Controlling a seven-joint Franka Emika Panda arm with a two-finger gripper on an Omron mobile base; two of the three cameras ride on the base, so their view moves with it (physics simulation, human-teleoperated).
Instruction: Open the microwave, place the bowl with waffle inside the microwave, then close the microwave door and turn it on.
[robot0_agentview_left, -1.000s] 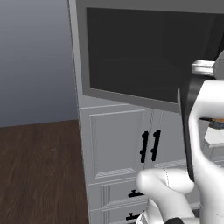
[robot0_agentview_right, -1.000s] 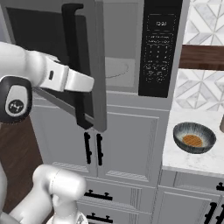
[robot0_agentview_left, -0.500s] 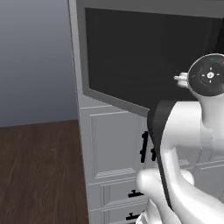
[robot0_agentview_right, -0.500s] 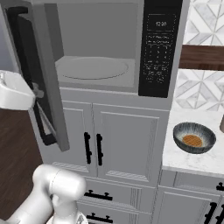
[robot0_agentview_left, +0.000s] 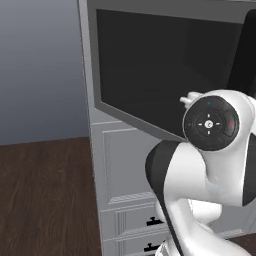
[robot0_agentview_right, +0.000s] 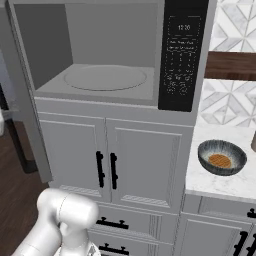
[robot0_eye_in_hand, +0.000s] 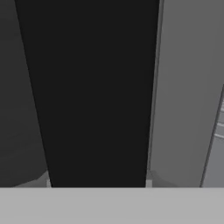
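The microwave (robot0_agentview_right: 105, 55) stands open, showing its grey cavity and round turntable (robot0_agentview_right: 105, 77), with the black control panel (robot0_agentview_right: 182, 55) to the right. The microwave door (robot0_agentview_left: 150, 75) is swung far out to the left; its grey edge (robot0_agentview_right: 25, 115) and black bar handle (robot0_agentview_right: 15, 145) show at the left of the right base view. In the hand view the handle (robot0_eye_in_hand: 96, 96) runs straight up the middle, very close, and the gripper is closed around it with its fingertips hidden. The bowl (robot0_agentview_right: 221, 157), holding the brown waffle (robot0_agentview_right: 220, 160), sits on the white counter (robot0_agentview_right: 210, 180) to the right.
Grey cabinet doors with black handles (robot0_agentview_right: 106, 170) lie under the microwave, with drawers (robot0_agentview_right: 112, 224) below. A wooden shelf (robot0_agentview_right: 230, 65) and tiled wall are above the counter. My arm's big elbow joint (robot0_agentview_left: 210, 125) stands in front of the door. Dark wooden floor (robot0_agentview_left: 45, 195) extends left.
The door has swung from partly open to wide open, and the cavity is fully exposed. My arm moved left with the handle, leaving the right base view.
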